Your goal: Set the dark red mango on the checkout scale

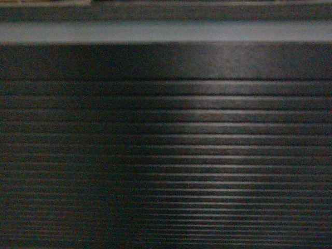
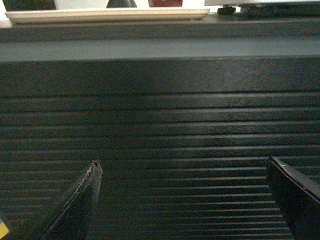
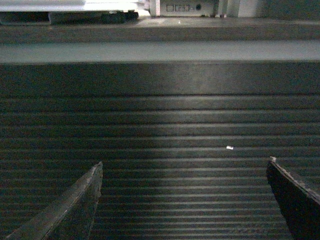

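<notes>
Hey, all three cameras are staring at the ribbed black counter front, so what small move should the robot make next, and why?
Probably raise the view and both arms above the counter edge. The ribbed black checkout front fills every view, the left gripper and right gripper are open and empty, and only the rim of a flat beige tray shows. Only the bottom of the mango is visible.

Dim, grainy, soft-focus views; faint sheen across the checkout slats.

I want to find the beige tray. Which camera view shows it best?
The left wrist view: the beige tray lies along the top edge, on the checkout. The head view shows only a blurred pale strip there; the right wrist view shows no tray.
</notes>
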